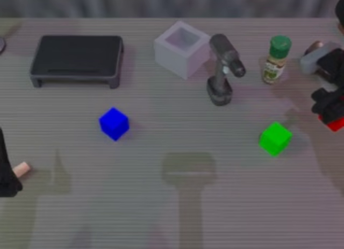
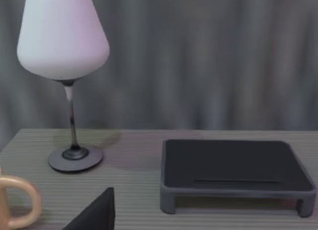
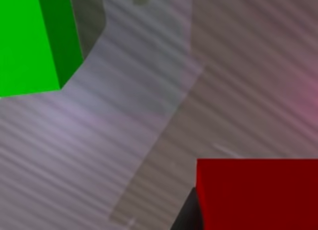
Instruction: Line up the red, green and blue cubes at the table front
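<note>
The blue cube (image 1: pixel 114 123) rests left of centre on the striped table (image 1: pixel 172 206). On the right stands the green cube (image 1: pixel 275 138), which also shows in the right wrist view as the green cube (image 3: pixel 27 41). My right gripper (image 1: pixel 329 110) sits at the table's right edge, shut on the red cube (image 1: pixel 335 123). In the right wrist view the red cube (image 3: pixel 256 192) lies against a dark finger (image 3: pixel 188 216). My left gripper (image 1: pixel 8 176) is parked at the left edge; one dark finger (image 2: pixel 97 215) stands far off to the side, holding nothing.
Along the back are a black stand (image 1: pixel 77 58), a lilac hollow box (image 1: pixel 181 46), a drill (image 1: pixel 223 69) and a green-capped bottle (image 1: pixel 277 58). A wine glass (image 2: pixel 63 46) and a tan mug handle (image 2: pixel 20 200) stand near my left gripper.
</note>
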